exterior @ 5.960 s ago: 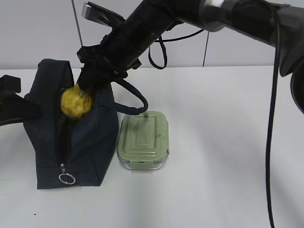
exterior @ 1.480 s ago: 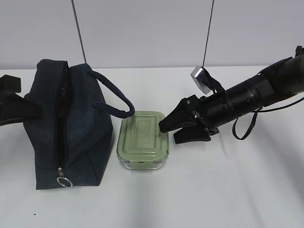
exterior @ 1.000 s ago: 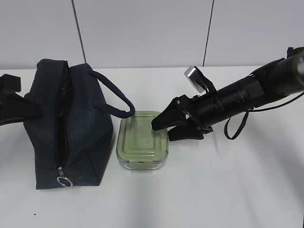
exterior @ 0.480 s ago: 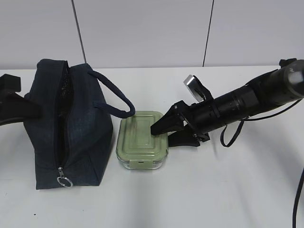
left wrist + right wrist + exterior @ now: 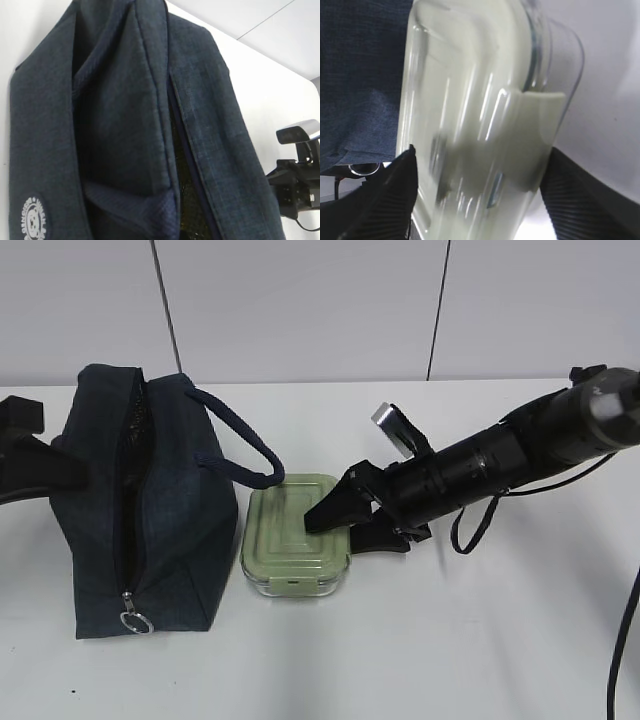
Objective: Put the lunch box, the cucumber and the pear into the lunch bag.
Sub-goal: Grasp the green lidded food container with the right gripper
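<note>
A: Exterior view first. What does the room look like?

B: A plain white bench runs back to a pale grey panelled wall with two thin dark seams. The bench top is bare white, with only a tiny dark speck near its front left edge.

A: And what sits on it?

B: The lunch bag stands at the left, its top zipper open and the ring pull hanging at the near end. One loop handle arches toward the lunch box, which lies flat just beside the bag on its right.

A: Where is the right pincer?

B: Low over the box's right side, fingers apart: one finger lies over the lid, the other beside the right wall. In the right wrist view the box fills the gap between the two dark fingers.

A: The left pincer?

B: Only a dark shape at the far left edge, against the bag; I cannot tell its state. The left wrist view shows the bag and its white logo, with a dark robot part at the right edge.

A: Pear and cucumber?

B: I cannot make them out; the bag's inside is dark.
</note>
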Robot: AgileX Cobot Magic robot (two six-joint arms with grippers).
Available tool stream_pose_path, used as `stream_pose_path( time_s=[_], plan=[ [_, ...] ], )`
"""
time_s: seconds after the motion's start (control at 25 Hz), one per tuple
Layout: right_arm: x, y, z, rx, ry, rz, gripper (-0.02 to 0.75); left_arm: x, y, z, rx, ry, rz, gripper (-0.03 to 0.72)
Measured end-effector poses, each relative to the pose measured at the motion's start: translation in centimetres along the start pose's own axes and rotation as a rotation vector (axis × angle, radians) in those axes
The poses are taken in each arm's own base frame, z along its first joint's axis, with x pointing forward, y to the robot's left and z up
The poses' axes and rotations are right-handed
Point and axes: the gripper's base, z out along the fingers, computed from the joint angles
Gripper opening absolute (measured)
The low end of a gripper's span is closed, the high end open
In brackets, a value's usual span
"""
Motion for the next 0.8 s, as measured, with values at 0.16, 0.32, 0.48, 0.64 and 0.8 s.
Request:
stream_pose_path(
  time_s=[0.16, 0.32, 0.48, 0.64, 0.8],
  plan=[
    [-0.01, -0.01, 0.11, 0.009, -0.003, 0.002, 0.559, 0.00, 0.00, 0.00, 0.000, 0.000, 0.000, -0.015],
    [-0.07, -0.02, 0.11, 0.010, -0.009, 0.011, 0.444, 0.01, -0.01, 0.00, 0.001, 0.001, 0.000, -0.015],
    [-0.08, 0.07, 0.13, 0.002, -0.010, 0.016, 0.389, 0.01, -0.01, 0.00, 0.001, 0.001, 0.000, -0.015],
    [-0.34, 0.22, 0.09, -0.001, -0.004, 0.001, 0.386, 0.01, -0.01, 0.00, 0.001, 0.001, 0.000, -0.015],
    [-0.63, 0.01, -0.26, -0.003, 0.002, -0.013, 0.386, 0.03, -0.03, 0.00, 0.003, 0.003, 0.000, -0.015]
  ],
)
